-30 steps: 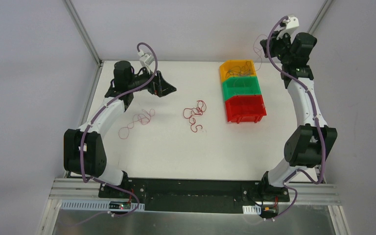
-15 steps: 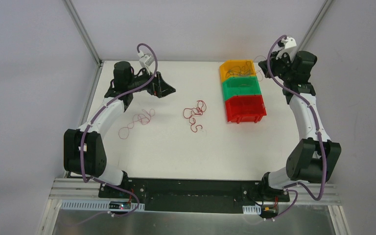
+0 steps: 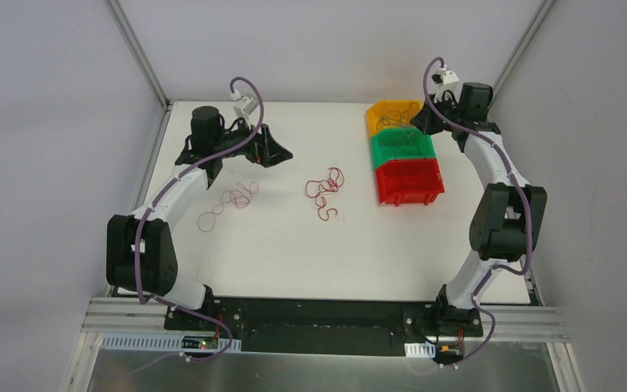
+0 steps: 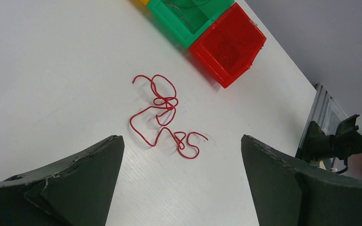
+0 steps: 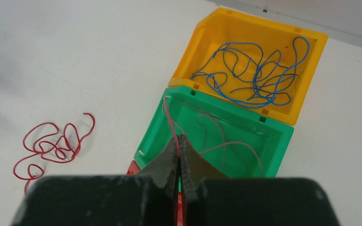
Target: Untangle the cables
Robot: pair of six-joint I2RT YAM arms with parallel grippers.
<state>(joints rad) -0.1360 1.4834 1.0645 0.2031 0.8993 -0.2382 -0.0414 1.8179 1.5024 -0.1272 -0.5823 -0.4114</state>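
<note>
- Right gripper (image 5: 179,143): fingers are pressed together, clamped on a pale red wire (image 5: 168,115). The wire rises from the tips and trails over the green bin (image 5: 152,129). My guess is it is held there to be dropped in with the thin grey and pinkish strands already lying in that bin.
- Yellow bin (image 5: 193,47), touching the far side of the green one, holds only blue cables (image 5: 254,70) in a loose nest. This reads as sorting by colour, one bin per kind.
- Red bin (image 3: 409,181) sits nearest the arms in the row, against the green one. Its contents are too faint to make out.
- Red tangle (image 3: 325,192) lies on the bare table (image 3: 294,253), left of the bins and apart from them. Several loops cross at a knot near its middle, and it has not been pulled apart yet.
- Left gripper (image 4: 181,150): jaws are wide apart with nothing between them, hovering above the table. Its wrist view frames the tangle squarely between the fingers, so it looks poised to take that clump next, though that is a guess.
- A loose red cable (image 3: 230,200) lies curled by itself further left, near the left arm and well apart from the tangle. It seems to be a single strand.
- Judgement: blue looks done. The red on the table is what remains, and the knot is the awkward part.
</note>
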